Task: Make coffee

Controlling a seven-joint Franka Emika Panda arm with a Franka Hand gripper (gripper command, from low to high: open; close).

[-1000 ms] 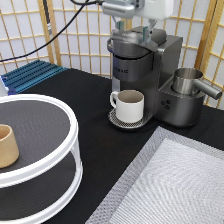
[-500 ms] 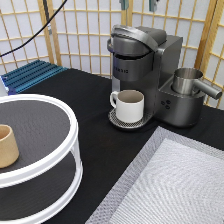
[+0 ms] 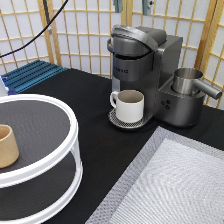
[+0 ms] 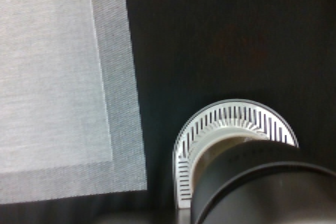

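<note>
gripper [image 3: 132, 5]: only two dark finger tips show at the exterior view's top edge, directly above the coffee machine [image 3: 145, 70]. the tips hang apart from each other with nothing seen between them, well clear of the machine's lid; reads as open and empty.

coffee pod: not visible in either view. cannot tell whether it sits inside the machine.

state of work, judged from how things lie:
- machine's lid is down.
- cream-white handled mug [image 3: 129, 105] stands on the round slotted drip tray [image 3: 120, 121] under the spout, handle toward the exterior view's left.
- inside of the mug not readable from here, so cannot tell whether it holds brewed coffee.
- wrist view looks down past the machine's dark rounded head [image 4: 262, 185] onto the drip tray [image 4: 202, 135] and the grey woven mat [image 4: 60, 85].

edges and room:
- metal jug [image 3: 187, 81] stands on the machine's side, to the exterior view's right, handle pointing right.
- grey mat [image 3: 170, 185] fills the exterior view's bottom right, its corner near the drip tray but not touching.
- white two-tier round stand [image 3: 50, 150] at the exterior view's left carries a tan handleless cup [image 3: 7, 146], well apart from the machine.
- black table [image 3: 95, 100] between stand and machine is bare.
- blue ribbed tray [image 3: 30, 75] lies far left, by the screen [image 3: 80, 35].
</note>
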